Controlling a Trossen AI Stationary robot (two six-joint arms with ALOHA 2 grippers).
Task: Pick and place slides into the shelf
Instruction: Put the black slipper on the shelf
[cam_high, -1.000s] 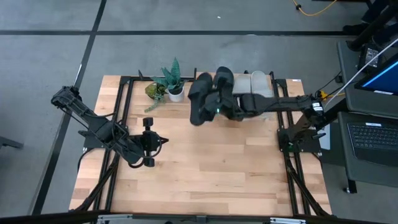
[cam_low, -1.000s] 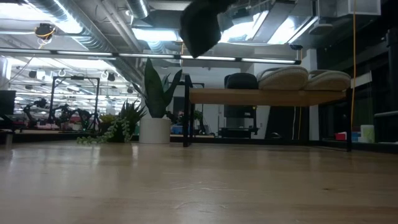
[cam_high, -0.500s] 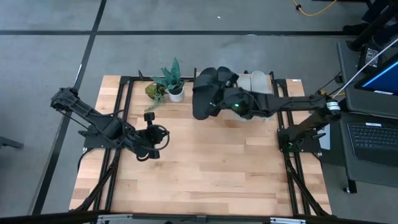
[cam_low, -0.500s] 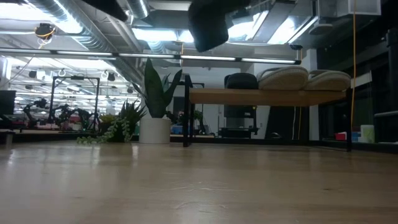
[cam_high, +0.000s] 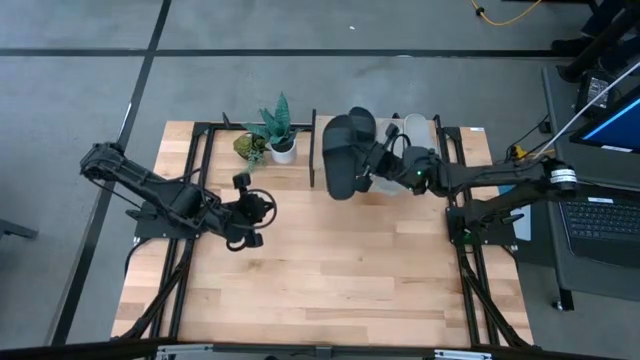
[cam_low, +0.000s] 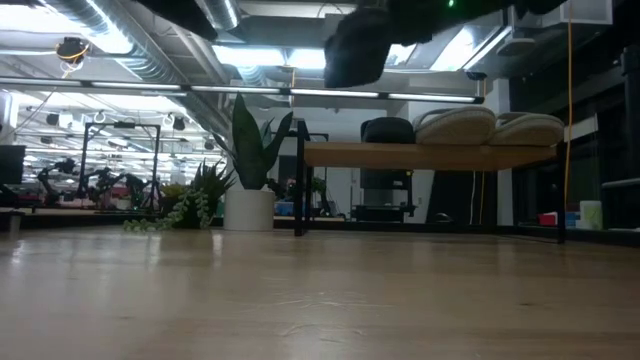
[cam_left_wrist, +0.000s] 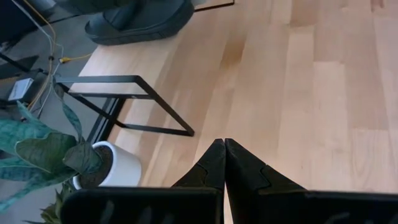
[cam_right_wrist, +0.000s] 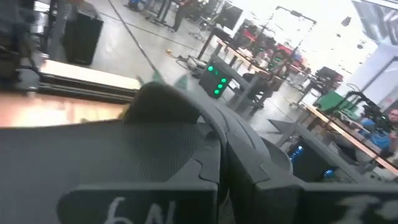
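My right gripper (cam_high: 380, 168) reaches in from the table's right and is shut on a black slide (cam_high: 340, 160). That slide hangs high in the air, at the top of the low view (cam_low: 356, 45), next to the shelf's left end. The shelf (cam_low: 430, 155), a light wood board on a black frame, stands at the table's far right. On it rest another black slide (cam_low: 388, 130) and two light grey slides (cam_low: 455, 125) (cam_low: 525, 128). My left gripper (cam_high: 252, 206) is shut with nothing in it and hovers over the table left of centre, seen also in its wrist view (cam_left_wrist: 224, 158). My right gripper holds the black slide by its right-hand side (cam_high: 362, 168), coming at it about level from the table's right. The slide is lifted clear of table and shelf. In the wrist view its dark body (cam_right_wrist: 161, 112) fills the space at the fingers, and the contact itself is hidden.
A potted plant in a white pot (cam_high: 280, 140) with trailing greenery (cam_high: 248, 148) stands at the far edge, left of the shelf. The shelf's black frame leg (cam_left_wrist: 124, 106) is near the pot. The wooden tabletop (cam_high: 340, 270) stretches toward the near edge.
My right gripper has carried the black slide toward the table's right, closer to the shelf, and the slide has turned a little. My left gripper has moved toward the table's right and far edge, staying shut.
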